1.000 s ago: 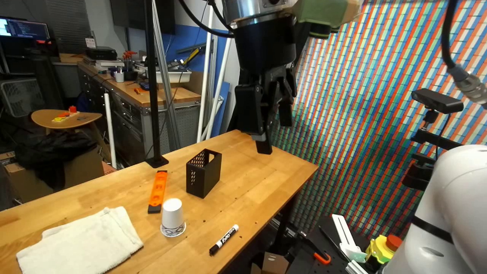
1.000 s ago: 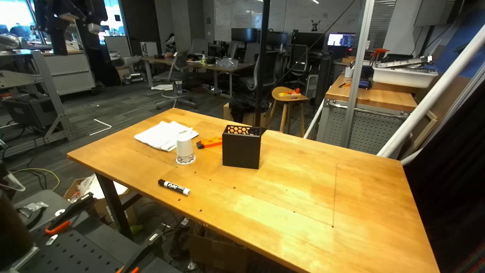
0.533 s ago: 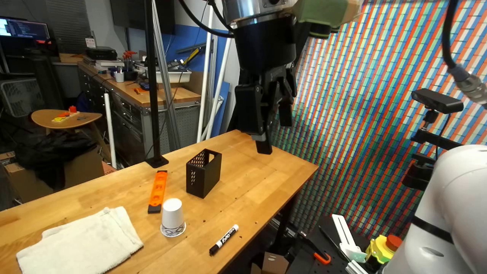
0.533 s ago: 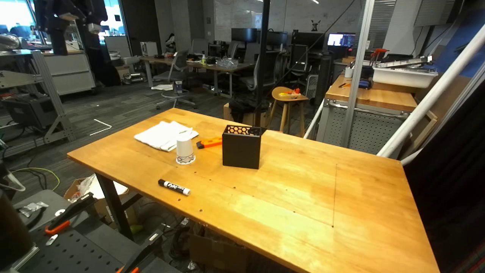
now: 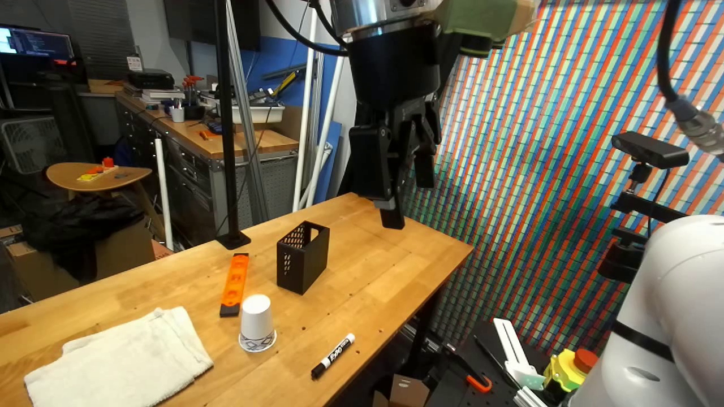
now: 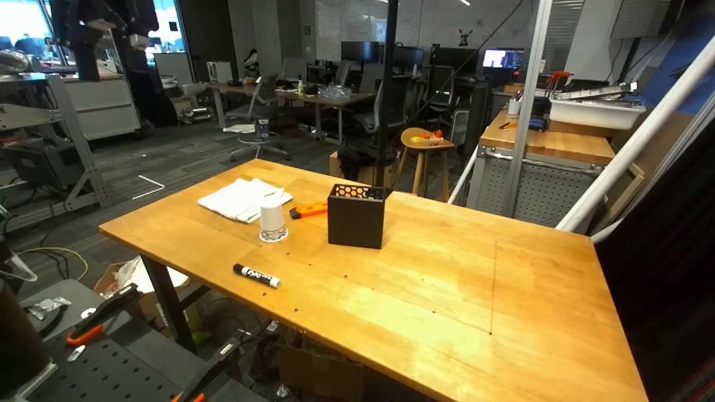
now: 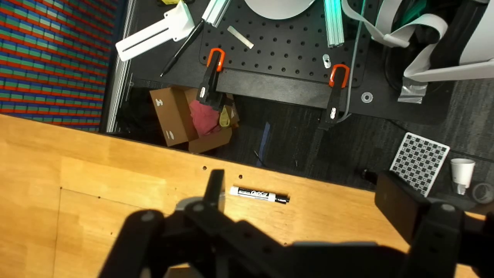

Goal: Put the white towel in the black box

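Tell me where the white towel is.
In an exterior view, the white towel lies at lower left on the wooden table, left of the upturned white cup and the orange bar.

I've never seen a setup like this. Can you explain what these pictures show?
The machine is a robot arm with black fingers at its end. The exterior views are shot from two places outside it; the wrist view is shot from the arm itself, looking past the fingers. On the table are a towel, a marker, an orange bar, an upside-down cup and a black box. The fingers are apart and hold nothing; the towel lies outside the box.
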You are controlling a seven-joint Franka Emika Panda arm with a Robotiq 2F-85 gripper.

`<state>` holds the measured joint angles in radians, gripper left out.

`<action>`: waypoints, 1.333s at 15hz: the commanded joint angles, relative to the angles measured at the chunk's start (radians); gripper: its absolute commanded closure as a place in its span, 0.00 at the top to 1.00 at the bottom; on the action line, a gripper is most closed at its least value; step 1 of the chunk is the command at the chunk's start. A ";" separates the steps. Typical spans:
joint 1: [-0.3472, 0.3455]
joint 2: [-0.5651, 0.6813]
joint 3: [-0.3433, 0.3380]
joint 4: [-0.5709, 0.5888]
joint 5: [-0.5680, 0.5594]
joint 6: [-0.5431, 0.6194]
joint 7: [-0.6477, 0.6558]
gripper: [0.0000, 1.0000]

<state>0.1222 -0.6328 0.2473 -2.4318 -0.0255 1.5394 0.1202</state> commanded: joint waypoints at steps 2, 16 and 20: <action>0.018 0.003 -0.014 0.002 -0.007 -0.002 0.009 1.00; 0.130 0.374 0.127 0.235 -0.049 0.119 -0.010 1.00; 0.163 0.612 0.166 0.412 -0.174 0.249 -0.039 1.00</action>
<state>0.2647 -0.2087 0.4020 -2.1889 -0.1099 1.7441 0.1116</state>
